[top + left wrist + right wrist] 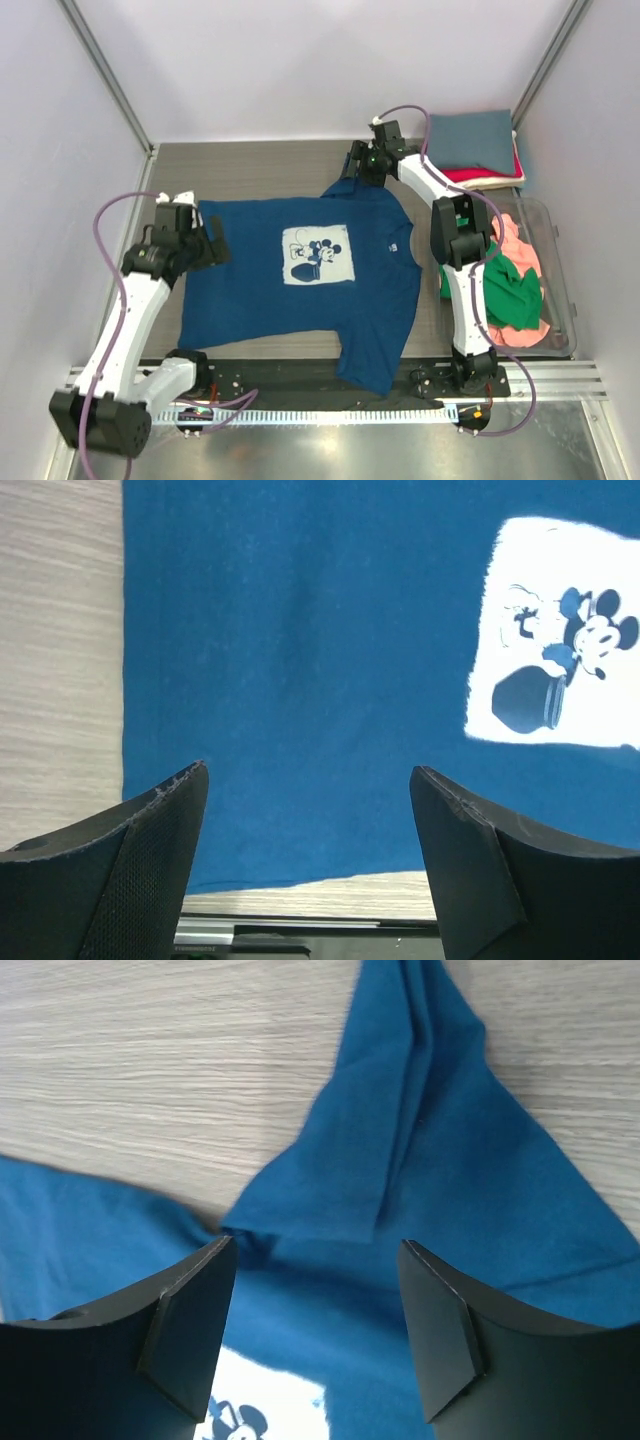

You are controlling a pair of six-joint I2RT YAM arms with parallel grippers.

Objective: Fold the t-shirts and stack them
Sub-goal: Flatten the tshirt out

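Observation:
The navy blue t-shirt [300, 285] lies spread flat on the table, its pale Mickey Mouse print [316, 255] facing up. My left gripper [214, 246] is open and empty over the shirt's left edge. In the left wrist view [308, 780] its jaws straddle blue cloth [300, 650] near the shirt's edge. My right gripper [354, 168] is open and empty above the shirt's far sleeve, which shows creased and bunched in the right wrist view [400, 1150]. That gripper [318, 1250] hangs over the sleeve without touching it. A slate-grey tee [470, 135] tops a folded stack over a red one [482, 175].
A clear plastic bin [562, 270] at the right holds a crumpled green tee [512, 292] and a salmon-pink tee [522, 252]. The folded stack sits at the back right corner. A metal rail [560, 375] runs along the near edge. Walls close in left and right.

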